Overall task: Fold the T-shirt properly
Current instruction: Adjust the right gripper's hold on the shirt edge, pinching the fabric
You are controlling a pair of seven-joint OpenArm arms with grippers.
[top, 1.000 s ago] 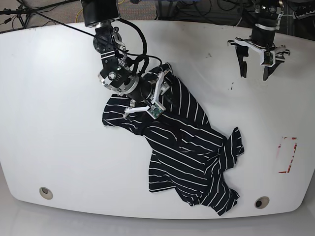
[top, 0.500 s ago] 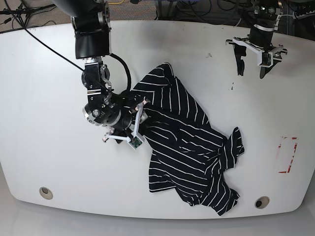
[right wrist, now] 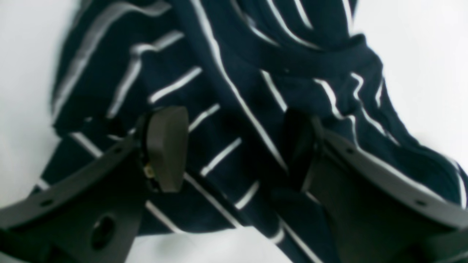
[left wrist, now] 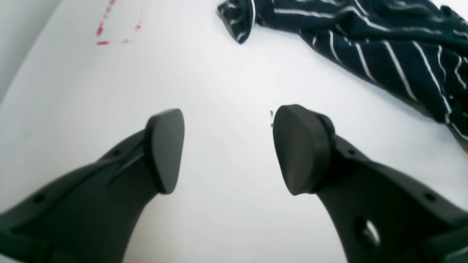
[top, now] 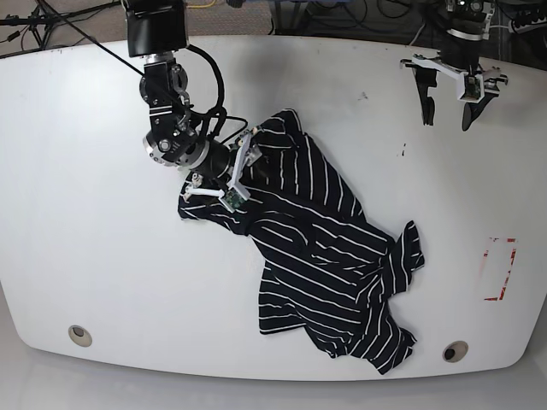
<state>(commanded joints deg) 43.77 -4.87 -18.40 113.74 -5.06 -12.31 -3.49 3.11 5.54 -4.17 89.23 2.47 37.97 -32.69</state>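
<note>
The T-shirt (top: 316,248), dark navy with thin white stripes, lies crumpled on the white table (top: 85,213), running from upper centre down to the front right. My right gripper (top: 229,171) hovers open over its upper-left part, near a sleeve. In the right wrist view the open gripper (right wrist: 234,149) straddles striped folds of the T-shirt (right wrist: 234,91), with its fingers (right wrist: 166,146) apart. My left gripper (top: 447,120) stands open at the far right, above bare table. The left wrist view shows this gripper (left wrist: 226,149) holding nothing, with the T-shirt (left wrist: 384,40) well ahead to its right.
A red rectangle mark (top: 498,269) is drawn near the table's right edge and shows again as the red mark (left wrist: 117,25). Two round holes (top: 79,335) (top: 455,351) sit near the front edge. Cables run behind the table's far edge.
My right gripper, which was low at the shirt's left edge half a second ago, has come back up over its upper-left part. The left sleeve shows again. My left gripper drifted slightly up and right.
</note>
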